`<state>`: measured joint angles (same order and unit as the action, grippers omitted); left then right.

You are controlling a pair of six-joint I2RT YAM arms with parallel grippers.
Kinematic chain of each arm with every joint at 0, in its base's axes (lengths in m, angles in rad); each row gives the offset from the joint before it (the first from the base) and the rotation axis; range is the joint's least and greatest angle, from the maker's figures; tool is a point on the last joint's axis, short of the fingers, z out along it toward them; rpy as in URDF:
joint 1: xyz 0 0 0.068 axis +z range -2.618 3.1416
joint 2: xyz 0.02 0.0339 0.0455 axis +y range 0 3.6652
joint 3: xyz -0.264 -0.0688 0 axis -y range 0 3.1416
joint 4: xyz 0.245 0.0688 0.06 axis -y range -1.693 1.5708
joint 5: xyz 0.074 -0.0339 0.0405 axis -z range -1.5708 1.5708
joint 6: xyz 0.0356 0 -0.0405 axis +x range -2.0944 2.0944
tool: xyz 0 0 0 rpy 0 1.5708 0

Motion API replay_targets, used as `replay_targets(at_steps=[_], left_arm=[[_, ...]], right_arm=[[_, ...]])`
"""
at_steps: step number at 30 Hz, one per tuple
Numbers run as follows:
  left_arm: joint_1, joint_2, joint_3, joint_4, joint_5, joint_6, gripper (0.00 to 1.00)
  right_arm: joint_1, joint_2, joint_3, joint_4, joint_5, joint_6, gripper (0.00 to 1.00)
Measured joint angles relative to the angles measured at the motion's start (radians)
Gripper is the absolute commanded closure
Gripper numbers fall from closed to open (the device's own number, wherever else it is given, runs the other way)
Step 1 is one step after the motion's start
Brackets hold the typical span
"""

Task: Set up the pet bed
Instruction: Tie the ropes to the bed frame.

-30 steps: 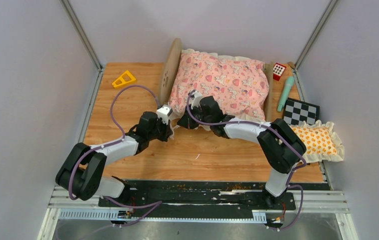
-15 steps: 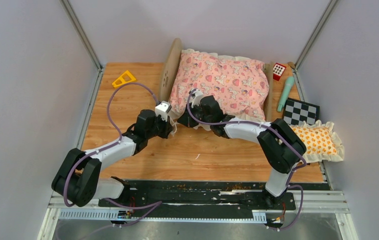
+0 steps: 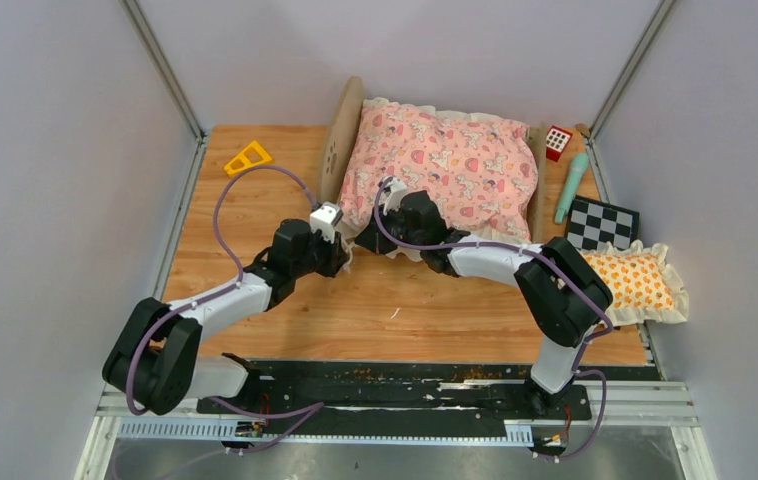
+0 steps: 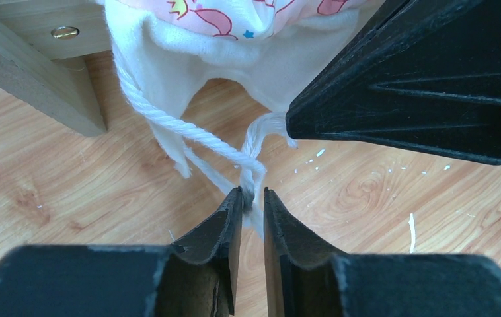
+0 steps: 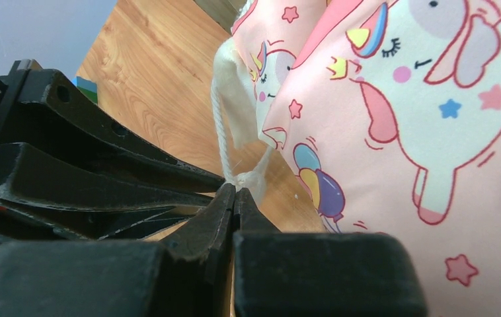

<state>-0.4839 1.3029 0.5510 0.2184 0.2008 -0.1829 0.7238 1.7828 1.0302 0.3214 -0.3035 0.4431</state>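
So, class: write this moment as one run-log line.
left gripper: jaws slightly apart, white cord between tips | right gripper: shut on white cord | unicorn quilt: lying on pet bed

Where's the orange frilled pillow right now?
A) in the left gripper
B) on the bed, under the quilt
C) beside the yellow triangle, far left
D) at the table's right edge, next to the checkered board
D: the top view shows the orange pillow lying at the right edge of the table, just in front of the checkered board and off the pet bed.
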Motion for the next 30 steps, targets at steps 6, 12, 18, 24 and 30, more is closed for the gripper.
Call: replay_targets(at_steps=[6,12,18,24,30], left_arm=[[0.000,-0.031,0.006,-0.026,-0.001,-0.003,0.74],[0.000,-0.046,0.019,-0.056,-0.010,-0.014,0.71],[0.000,-0.093,0.019,-0.077,-0.055,-0.042,0.71],[0.000,-0.103,-0.003,-0.044,-0.055,-0.111,0.69],[-0.002,-0.103,-0.058,-0.023,-0.046,-0.244,0.63]], right_arm=[[0.000,0.000,0.003,-0.001,0.006,0.000,1.00],[0.000,0.000,0.010,-0.002,0.007,0.000,1.00],[0.000,0.000,0.013,-0.002,0.006,0.000,1.00],[0.000,0.010,0.024,-0.002,0.006,0.000,1.00],[0.000,0.036,0.043,-0.002,0.006,0.000,1.00]])
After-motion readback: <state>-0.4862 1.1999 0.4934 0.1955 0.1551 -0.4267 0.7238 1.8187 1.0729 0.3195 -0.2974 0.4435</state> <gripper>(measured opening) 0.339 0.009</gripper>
